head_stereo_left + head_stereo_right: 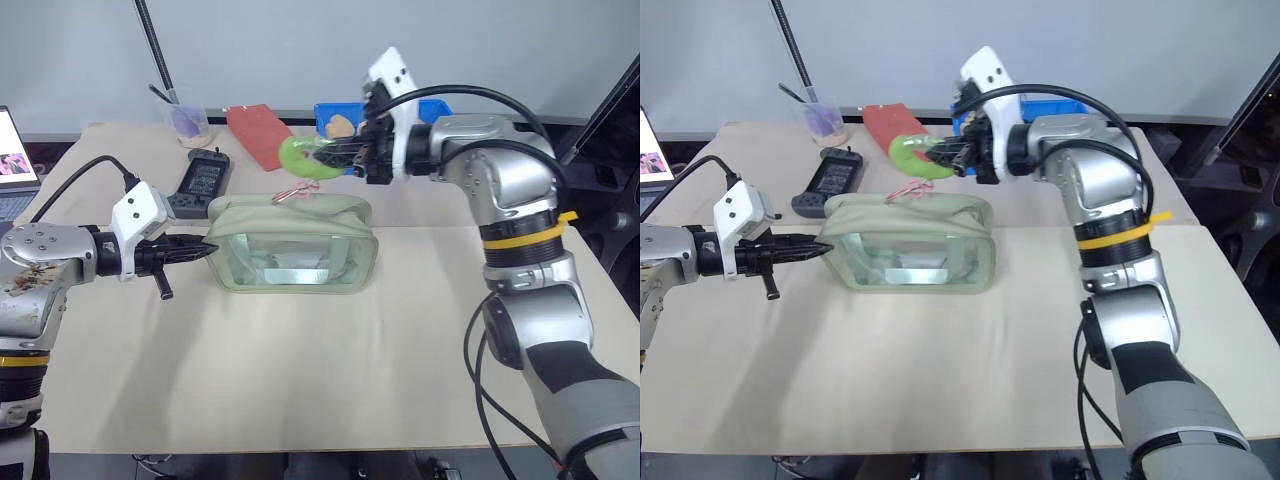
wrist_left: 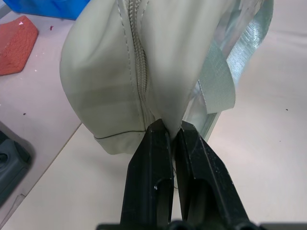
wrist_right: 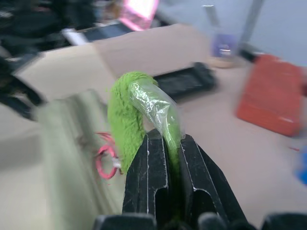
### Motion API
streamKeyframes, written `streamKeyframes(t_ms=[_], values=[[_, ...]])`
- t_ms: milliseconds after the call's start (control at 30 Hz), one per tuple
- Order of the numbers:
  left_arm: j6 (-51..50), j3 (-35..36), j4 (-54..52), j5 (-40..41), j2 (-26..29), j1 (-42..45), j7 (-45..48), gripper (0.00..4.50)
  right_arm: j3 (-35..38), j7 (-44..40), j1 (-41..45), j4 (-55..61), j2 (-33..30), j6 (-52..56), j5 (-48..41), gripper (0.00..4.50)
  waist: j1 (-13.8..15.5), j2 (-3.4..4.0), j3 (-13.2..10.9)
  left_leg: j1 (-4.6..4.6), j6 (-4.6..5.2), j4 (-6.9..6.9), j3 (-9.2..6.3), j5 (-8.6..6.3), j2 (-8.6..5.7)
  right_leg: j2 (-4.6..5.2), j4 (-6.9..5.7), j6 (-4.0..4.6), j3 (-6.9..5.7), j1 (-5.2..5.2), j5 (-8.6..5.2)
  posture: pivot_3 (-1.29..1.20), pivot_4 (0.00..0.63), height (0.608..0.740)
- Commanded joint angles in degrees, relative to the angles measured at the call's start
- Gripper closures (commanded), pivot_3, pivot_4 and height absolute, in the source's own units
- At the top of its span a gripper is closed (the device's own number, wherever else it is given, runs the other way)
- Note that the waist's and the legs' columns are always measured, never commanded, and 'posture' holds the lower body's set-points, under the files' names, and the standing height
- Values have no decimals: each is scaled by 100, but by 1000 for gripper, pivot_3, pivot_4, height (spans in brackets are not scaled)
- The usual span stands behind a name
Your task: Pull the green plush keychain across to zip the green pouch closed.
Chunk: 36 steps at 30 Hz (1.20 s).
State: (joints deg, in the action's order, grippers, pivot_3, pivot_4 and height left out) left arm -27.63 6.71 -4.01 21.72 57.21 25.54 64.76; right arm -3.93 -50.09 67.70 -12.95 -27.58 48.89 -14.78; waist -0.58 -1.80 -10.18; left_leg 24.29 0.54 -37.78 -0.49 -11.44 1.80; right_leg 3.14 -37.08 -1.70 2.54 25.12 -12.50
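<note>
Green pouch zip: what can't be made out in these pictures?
- Slider on the green pouch: too small in the head views; right wrist view is motion-blurred.
- Far end of the zip: cut off by the left wrist view's top edge.
- Part of the green plush keychain: hidden between the right claw fingers.
- Pinched pouch fabric: hidden inside the left claw.

Lighting: even, bright, diffuse, falling from above. Shadows: soft and short, one under the pale sage-green boxy zip pouch on the beige table. Glare: faint sheen on the pouch's clear plastic window; highlights on a clear film wrapped over the lime-green fuzzy plush keychain. Blur: the right wrist view is smeared in the background. Focus: the left wrist view is sharp on the fabric seam.
</note>
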Motion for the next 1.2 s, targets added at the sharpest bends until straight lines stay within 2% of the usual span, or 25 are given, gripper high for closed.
streamKeyframes(t_ms=[33,200,333,633,767,900,1033,1067,1200], values=[[32,-20,51,-48,65,25,61,4500,534,392,-283,486,-479,217,11,4468,-15,0,0,0,0,0,0,0,-2,1,1,0,1,0,0,0,150,740],[130,-144,221,-123,28,198,115,4500,1095,958,-1021,937,-788,635,-105,4468,-27,0,0,-2,0,1,1,0,3,-4,-1,1,1,1,0,0,150,740],[201,-276,348,-153,-19,353,151,4500,1452,1520,-1862,1238,-665,782,-134,4468,-29,-1,1,-2,1,0,1,0,2,-3,-1,0,3,-1,0,0,150,740],[390,-464,615,-268,-114,636,270,4500,1421,2380,-3004,1561,598,751,-422,4468,-46,-1,1,-4,1,-2,1,1,2,-6,-3,-1,8,-3,0,0,150,740],[454,-475,674,-304,-127,667,296,4500,1147,2436,-3358,1652,896,634,-381,4468,-46,-1,1,-5,2,-2,1,1,4,-8,-3,-1,8,-4,0,0,150,740],[474,-455,654,-308,-142,639,278,4500,616,2188,-3725,1623,605,218,-130,4468,-44,-1,1,-7,1,-3,1,1,2,-6,-1,-3,8,-8,-1,0,150,740],[440,-372,613,-234,-179,618,235,4500,612,1665,-3484,1644,184,-175,-279,4468,-50,-1,1,-11,2,-4,1,1,5,-9,-1,-3,8,-9,-1,0,150,740],[387,-324,619,-185,-197,631,208,4500,630,1410,-3380,1660,2,-271,-360,4086,-48,-1,1,-12,2,-3,1,1,6,-11,-1,-3,7,-9,-1,0,150,740],[77,-72,673,142,-182,643,288,2970,693,350,-2998,1674,-846,-505,-610,2680,-44,0,0,-8,2,-5,1,1,7,-11,0,-3,8,-8,-1,0,150,740]])
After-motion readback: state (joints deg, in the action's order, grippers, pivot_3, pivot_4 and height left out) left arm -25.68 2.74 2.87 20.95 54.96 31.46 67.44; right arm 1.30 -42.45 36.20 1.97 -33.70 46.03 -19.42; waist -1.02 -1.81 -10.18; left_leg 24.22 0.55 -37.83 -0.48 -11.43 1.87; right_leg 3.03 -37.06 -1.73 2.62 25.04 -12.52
